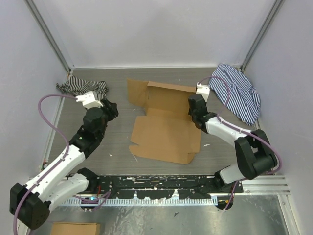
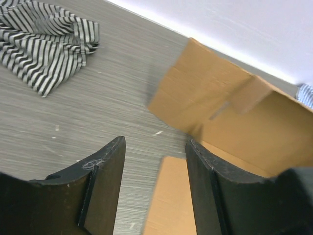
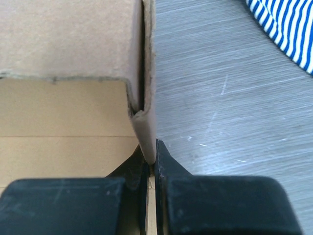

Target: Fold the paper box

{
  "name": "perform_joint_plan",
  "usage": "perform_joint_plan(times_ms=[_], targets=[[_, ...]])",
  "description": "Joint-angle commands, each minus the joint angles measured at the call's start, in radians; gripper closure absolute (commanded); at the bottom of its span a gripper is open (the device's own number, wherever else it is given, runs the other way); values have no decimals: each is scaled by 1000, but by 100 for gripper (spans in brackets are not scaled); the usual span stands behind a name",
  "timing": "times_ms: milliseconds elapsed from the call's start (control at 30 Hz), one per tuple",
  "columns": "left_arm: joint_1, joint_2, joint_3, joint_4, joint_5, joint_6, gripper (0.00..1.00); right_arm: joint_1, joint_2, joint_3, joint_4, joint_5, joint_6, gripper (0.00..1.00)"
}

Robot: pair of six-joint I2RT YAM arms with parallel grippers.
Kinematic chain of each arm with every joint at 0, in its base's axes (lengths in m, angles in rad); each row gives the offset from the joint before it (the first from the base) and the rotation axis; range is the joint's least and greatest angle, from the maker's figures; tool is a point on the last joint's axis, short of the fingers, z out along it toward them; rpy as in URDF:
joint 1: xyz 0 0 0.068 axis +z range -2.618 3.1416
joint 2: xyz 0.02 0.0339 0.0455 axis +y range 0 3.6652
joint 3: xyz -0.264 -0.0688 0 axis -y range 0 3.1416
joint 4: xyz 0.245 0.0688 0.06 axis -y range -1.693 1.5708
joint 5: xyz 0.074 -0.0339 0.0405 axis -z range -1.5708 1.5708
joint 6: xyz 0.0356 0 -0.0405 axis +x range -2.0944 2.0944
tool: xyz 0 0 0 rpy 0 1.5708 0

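Right fingers (image 3: 168,166) clamped on upright right wall of the cardboard box (image 1: 164,132); the wall hides their tips. Left fingers (image 2: 107,171) apart, holding nothing, near the box's left flap, which is blurred. Box half-folded mid-counter (image 1: 117,142).

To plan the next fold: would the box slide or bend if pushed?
Probably light: the box is one thin cardboard sheet, so it may slide on the table. Its walls likely flex at creases; the right gripper pinching one should anchor it.
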Motion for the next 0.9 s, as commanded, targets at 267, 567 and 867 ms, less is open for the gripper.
perform_joint_plan(times_ms=[267,567,867], targets=[[123,326,145,111,-21,142,37,-47,-172,-78,-33,-244,-189,99],[249,323,37,247,-10,134,40,-91,-151,-87,-35,-306,-169,99],[271,480,37,323,159,73,43,-121,-164,-91,-29,-438,-151,99]])
